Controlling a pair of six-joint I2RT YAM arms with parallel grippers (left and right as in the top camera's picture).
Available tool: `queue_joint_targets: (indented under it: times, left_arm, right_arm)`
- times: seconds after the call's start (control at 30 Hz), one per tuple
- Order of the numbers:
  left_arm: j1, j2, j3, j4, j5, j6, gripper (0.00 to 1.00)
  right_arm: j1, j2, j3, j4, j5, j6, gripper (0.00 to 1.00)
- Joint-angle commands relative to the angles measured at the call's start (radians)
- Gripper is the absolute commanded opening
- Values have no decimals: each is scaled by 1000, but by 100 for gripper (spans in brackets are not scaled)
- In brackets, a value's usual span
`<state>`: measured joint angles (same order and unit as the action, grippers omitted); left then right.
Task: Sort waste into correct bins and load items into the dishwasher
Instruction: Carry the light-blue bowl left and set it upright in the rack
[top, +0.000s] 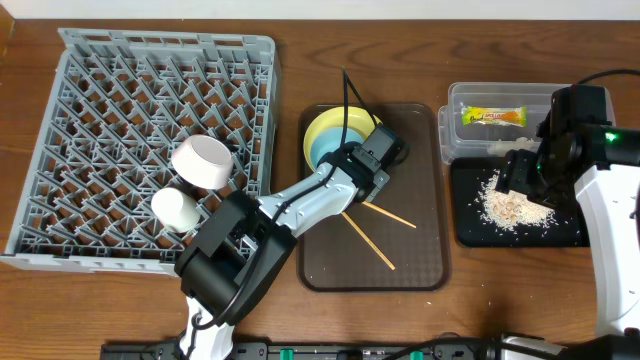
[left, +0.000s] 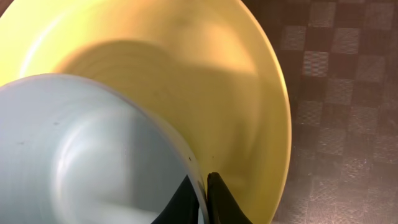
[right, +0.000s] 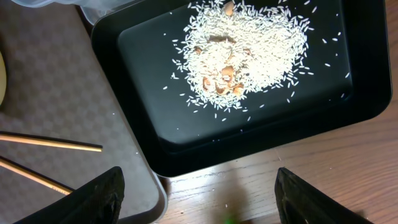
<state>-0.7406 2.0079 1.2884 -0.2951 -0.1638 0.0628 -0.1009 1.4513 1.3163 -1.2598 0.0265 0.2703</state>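
The pair of thin wooden chopsticks lies loose on the near half of the large brown rectangular plastic serving tray. Both sticks slant from the tray's middle down toward its near right corner, spread apart and not parallel, one steeper than the other. On the far left part of the same tray sits the round yellow plate, and the light blue bowl stands upright on it, mouth up. The left gripper is pinched onto the right rim of that bowl, one finger inside and one outside the wall. Just beside the brown tray's right edge lies the shallow glossy black tray, its short side running along that edge; it holds a heap of whitish rice-like crumbs with a few tan bits mixed in and stray grains around it. The right gripper hangs over the black tray's near rim with its fingers spread wide and nothing between them. Off the brown tray's far right corner, the clear plastic tub holds the green-and-orange snack wrapper, lying flat with its long axis parallel to the brown tray's far edge. Left of the brown tray, the large square grey plastic dish rack carries a white bowl tipped on its side among the pegs.
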Motion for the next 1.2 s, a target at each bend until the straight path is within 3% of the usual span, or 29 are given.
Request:
queue_joint_targets:
  times: [0.0, 0.37, 0.53, 0.77, 0.9, 1.17]
  left_arm:
    - [4, -5, -4, -9, -13, 42, 8]
    - [16, -186, 29, -90, -13, 102, 8]
    - [90, -277, 29, -97, 31, 84, 8]
    - [357, -389, 29, -93, 415, 13, 8]
    - [533, -383, 29, -92, 705, -42, 8]
    - [806, -318, 28, -2, 1122, -167, 8]
  right_arm:
    - [-13, -13, 7, -1, 7, 2, 76]
    - [-14, -13, 7, -1, 7, 2, 75]
    - [-14, -13, 7, -1, 7, 2, 75]
    - [-14, -13, 7, -2, 6, 2, 75]
    - [-14, -13, 7, -1, 6, 2, 75]
    - [-14, -13, 7, -5, 6, 2, 75]
